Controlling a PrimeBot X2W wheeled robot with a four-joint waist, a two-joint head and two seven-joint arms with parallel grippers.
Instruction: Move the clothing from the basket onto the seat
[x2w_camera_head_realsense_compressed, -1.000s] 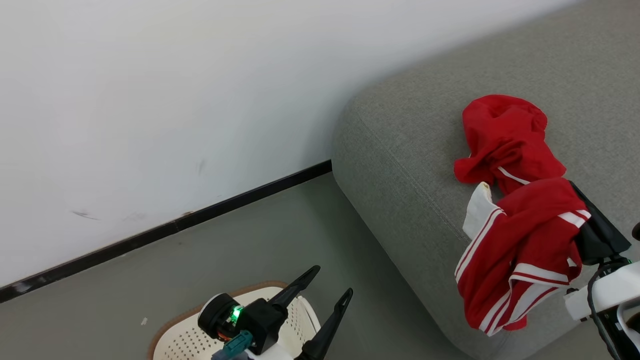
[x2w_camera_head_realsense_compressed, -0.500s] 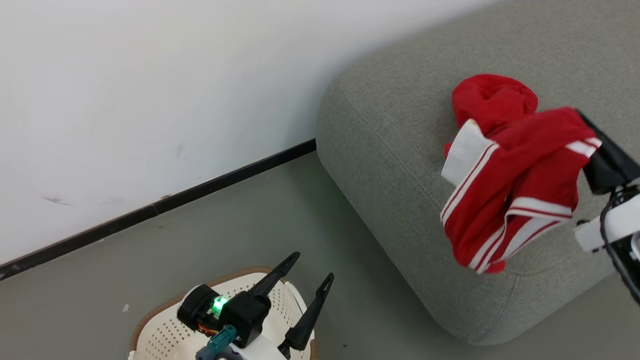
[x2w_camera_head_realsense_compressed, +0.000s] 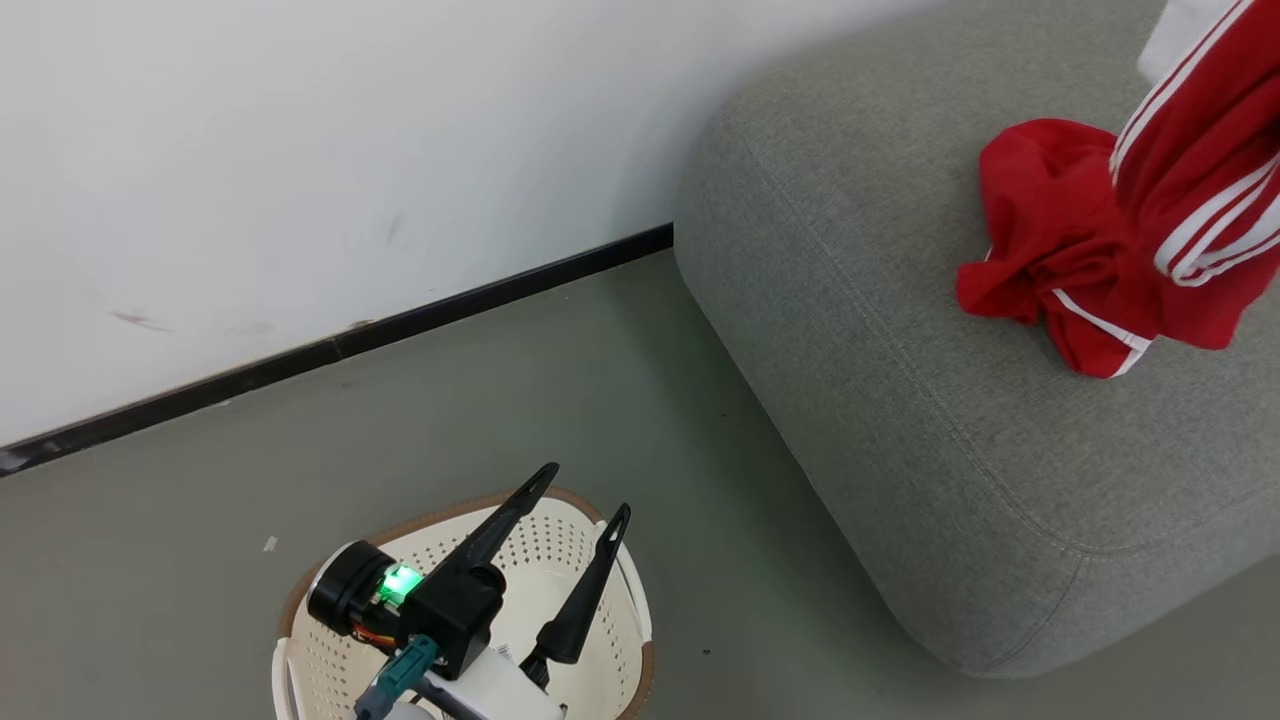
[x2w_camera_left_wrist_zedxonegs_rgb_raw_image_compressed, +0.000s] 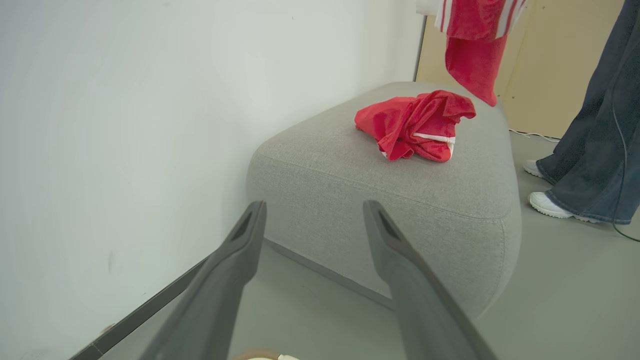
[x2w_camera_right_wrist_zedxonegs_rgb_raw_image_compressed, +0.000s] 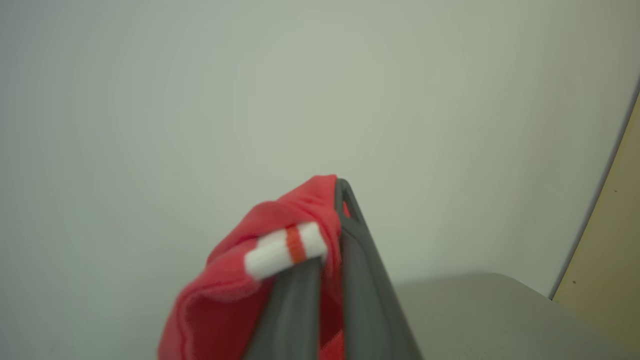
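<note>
Red fabric with white stripes marks the striped garment (x2w_camera_head_realsense_compressed: 1205, 190), which hangs at 2 o'clock in the head view. The right jaws are pinched fully shut on a fold of it near a white cuff. Its lower end dangles just above, perhaps brushing, the crumpled garment (x2w_camera_head_realsense_compressed: 1040, 235) that already lies on the seat (x2w_camera_head_realsense_compressed: 880, 400). I cannot tell whether the two touch. The step in hand looks like the delivery of this second piece. The next move calls for lowering it over bare cushion beside the first piece and parting the jaws. It should land well in from the seat's rounded edge so the loose cloth does not slide to the floor (x2w_camera_head_realsense_compressed: 500, 400). The left jaws stand spread wide and hold nothing. They hover at 6 o'clock over the basket (x2w_camera_head_realsense_compressed: 545, 540), pointing toward 1 o'clock and well apart from both garments. The visible part of the basket shows no red, though the arm hides much of its bottom. From the left wrist, a person's legs (x2w_camera_left_wrist_zedxonegs_rgb_raw_image_compressed: 590, 150) stand at 3 o'clock beyond the seat.
</note>
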